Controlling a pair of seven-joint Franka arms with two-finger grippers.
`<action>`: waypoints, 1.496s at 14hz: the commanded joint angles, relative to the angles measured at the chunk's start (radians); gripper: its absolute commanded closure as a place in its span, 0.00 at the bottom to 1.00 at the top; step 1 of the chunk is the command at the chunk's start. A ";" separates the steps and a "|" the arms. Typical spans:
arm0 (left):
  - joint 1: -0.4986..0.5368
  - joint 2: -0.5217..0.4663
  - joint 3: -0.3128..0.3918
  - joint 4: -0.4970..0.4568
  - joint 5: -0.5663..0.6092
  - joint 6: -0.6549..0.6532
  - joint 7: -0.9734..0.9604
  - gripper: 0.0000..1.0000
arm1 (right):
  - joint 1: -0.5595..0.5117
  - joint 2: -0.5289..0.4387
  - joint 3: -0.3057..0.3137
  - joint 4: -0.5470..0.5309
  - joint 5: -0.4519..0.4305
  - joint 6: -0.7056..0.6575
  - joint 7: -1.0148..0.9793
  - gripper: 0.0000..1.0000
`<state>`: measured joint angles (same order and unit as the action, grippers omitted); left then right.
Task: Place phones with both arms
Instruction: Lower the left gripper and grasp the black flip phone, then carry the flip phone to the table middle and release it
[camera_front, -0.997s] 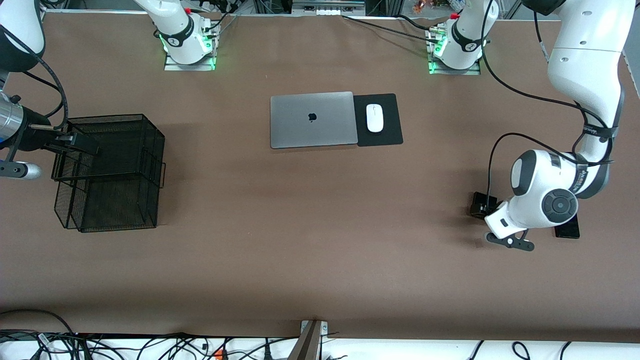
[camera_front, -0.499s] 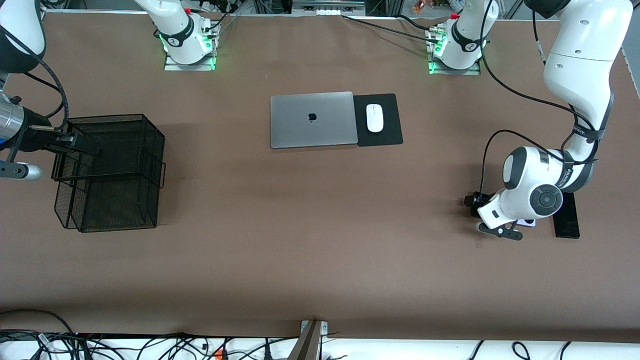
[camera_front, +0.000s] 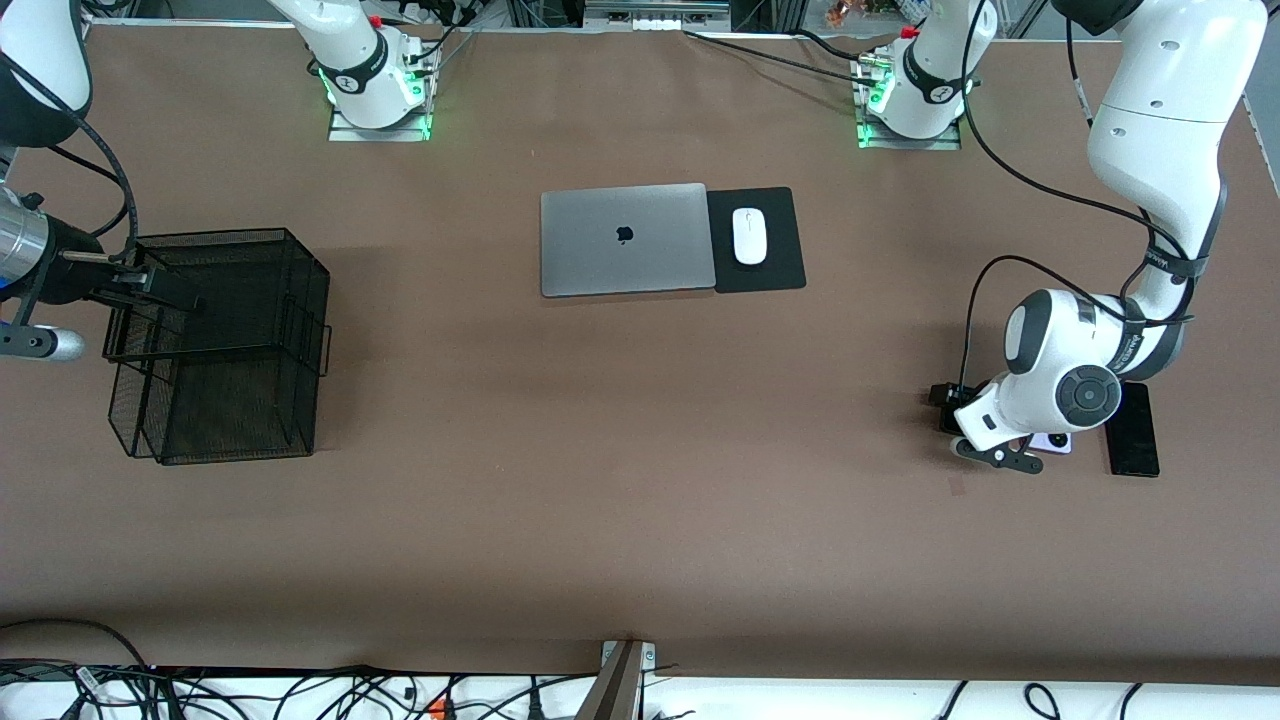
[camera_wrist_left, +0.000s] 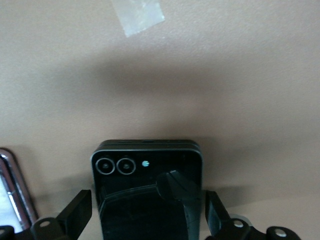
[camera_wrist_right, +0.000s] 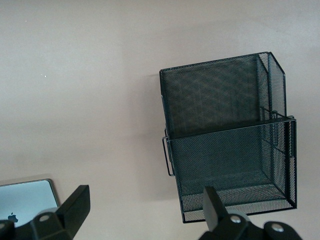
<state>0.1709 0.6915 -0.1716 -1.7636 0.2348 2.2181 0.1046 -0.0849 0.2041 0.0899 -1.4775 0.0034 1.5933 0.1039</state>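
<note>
Table (camera_front: 620, 480): brown mat, cables along the near edge.
Left gripper (camera_wrist_left: 145, 220): low over the black folded phone (camera_wrist_left: 147, 195), fingers spread wide on either side of it, not gripping.
Lilac-white phone (camera_front: 1055, 443): flat beside it, mostly hidden under the left wrist.
Long black phone (camera_front: 1133, 432): flat, toward the left arm's end.
Right gripper (camera_wrist_right: 145, 215): open, empty, waiting above the black mesh basket (camera_front: 225, 340).
Laptop (camera_front: 625, 238): closed, farther back, white mouse (camera_front: 748, 236) on a black pad beside it.

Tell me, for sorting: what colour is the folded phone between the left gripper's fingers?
Black folded phone, clearest in the left wrist view.
</note>
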 joint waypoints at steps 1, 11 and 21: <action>0.019 -0.027 -0.005 -0.031 0.028 0.017 0.010 0.00 | 0.002 0.008 -0.001 0.014 0.001 -0.001 -0.007 0.00; 0.009 -0.012 -0.005 -0.019 0.023 0.018 -0.010 0.57 | 0.001 0.008 -0.001 0.014 0.006 -0.001 -0.010 0.00; -0.201 -0.006 -0.006 0.184 0.023 -0.213 -0.264 0.71 | -0.001 0.008 -0.001 0.014 0.004 -0.003 -0.010 0.00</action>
<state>0.0320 0.6875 -0.1874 -1.6220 0.2362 2.0571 -0.0797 -0.0850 0.2054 0.0898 -1.4775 0.0034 1.5935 0.1039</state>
